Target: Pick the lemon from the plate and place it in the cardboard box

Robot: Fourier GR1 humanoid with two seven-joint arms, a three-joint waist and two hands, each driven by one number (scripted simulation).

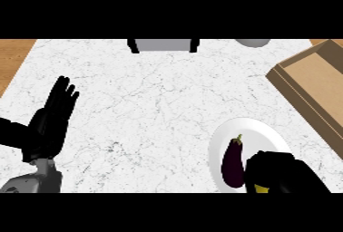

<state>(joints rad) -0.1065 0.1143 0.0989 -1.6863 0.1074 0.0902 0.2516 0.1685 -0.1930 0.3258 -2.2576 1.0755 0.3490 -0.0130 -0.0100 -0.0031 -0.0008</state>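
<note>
A white plate (254, 129) lies at the lower right of the marble counter. A dark purple eggplant (232, 163) rests on its left half. My right hand (281, 174) is down over the plate's lower right part, fingers curled. A small patch of the yellow lemon (262, 189) shows under that hand; the rest of it is hidden. The open cardboard box (315, 86) stands at the right edge, beyond the plate. My left hand (53, 115) rests at the left with straight fingers pointing up.
A grey object with black sides (163, 45) sits at the counter's far edge. A grey rounded object (253, 42) shows at the top right. Wooden floor (15, 56) borders the counter at the upper left.
</note>
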